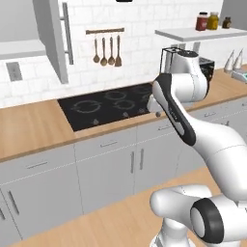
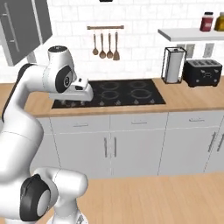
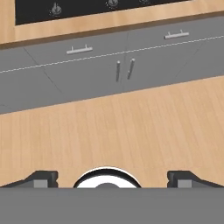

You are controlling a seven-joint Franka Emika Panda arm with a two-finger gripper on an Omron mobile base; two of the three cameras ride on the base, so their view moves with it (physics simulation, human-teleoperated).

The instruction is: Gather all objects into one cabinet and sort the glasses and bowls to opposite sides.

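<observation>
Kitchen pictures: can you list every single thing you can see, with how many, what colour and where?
Black glass cooktop: one, set into the wooden counter.
Light wooden counter: one, along the white tiled wall.
Wooden spoons on a rail: four, brown, hanging on the wall above the cooktop.
Tall grey cabinet door with a long bar handle: one, open, upper left.
Grey drawers and doors: a row under the counter.
Paper towel roll in a black holder: one, white, right of the cooktop.
Black toaster: one, beside the towel roll.
Jars with dark lids: three, on the white wall shelf.
White pointed bottles: two, far right of the counter.
Claw: one, dark tips, open, holding nothing, pointed at the wooden floor.
</observation>
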